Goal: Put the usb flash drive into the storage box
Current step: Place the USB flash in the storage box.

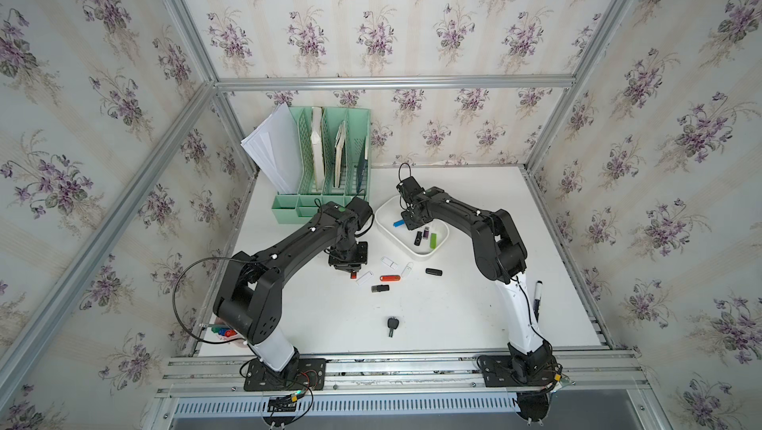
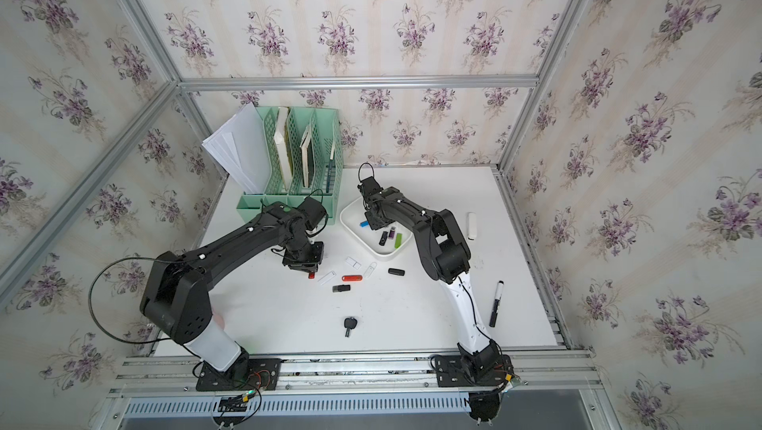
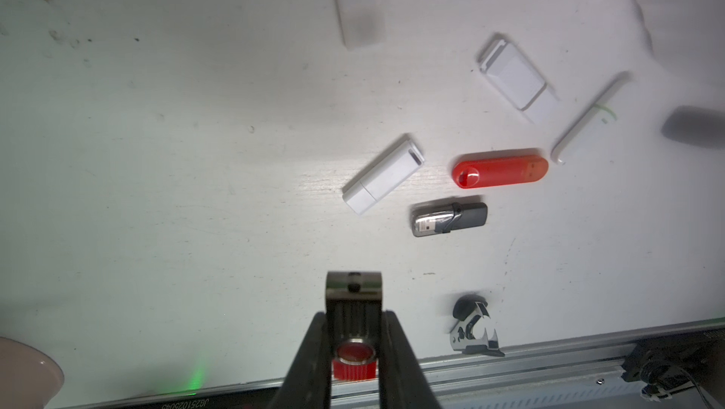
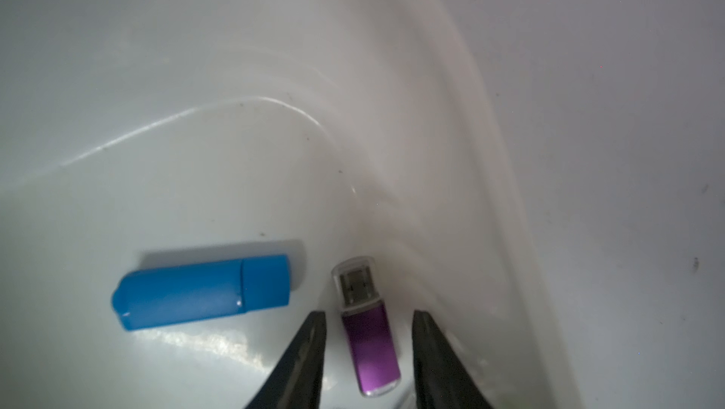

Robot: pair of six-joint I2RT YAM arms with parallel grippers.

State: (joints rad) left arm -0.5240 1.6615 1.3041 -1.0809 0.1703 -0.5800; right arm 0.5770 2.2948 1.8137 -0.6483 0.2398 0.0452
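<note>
My left gripper (image 3: 354, 315) (image 1: 350, 268) is shut on a usb flash drive (image 3: 353, 289) with a metal swivel cover and a red end, held well above the table left of the loose drives. My right gripper (image 4: 369, 313) (image 1: 410, 221) hangs inside the white storage box (image 1: 416, 254) (image 2: 350, 217) with its jaws open. A purple drive (image 4: 370, 344) lies between them, clear of both fingers, beside a blue drive (image 4: 204, 293) (image 1: 399, 223). Black (image 1: 418, 237) and green (image 1: 433, 240) drives also lie in the box.
Several loose drives lie on the table: white ones (image 3: 382, 173) (image 3: 514, 77), an orange-red one (image 3: 500, 167), a grey one (image 3: 449, 218), a black one (image 1: 433, 271). A staple remover (image 1: 392, 325), a marker (image 1: 537, 296) and the mint-green organizer (image 1: 325, 160) stand around.
</note>
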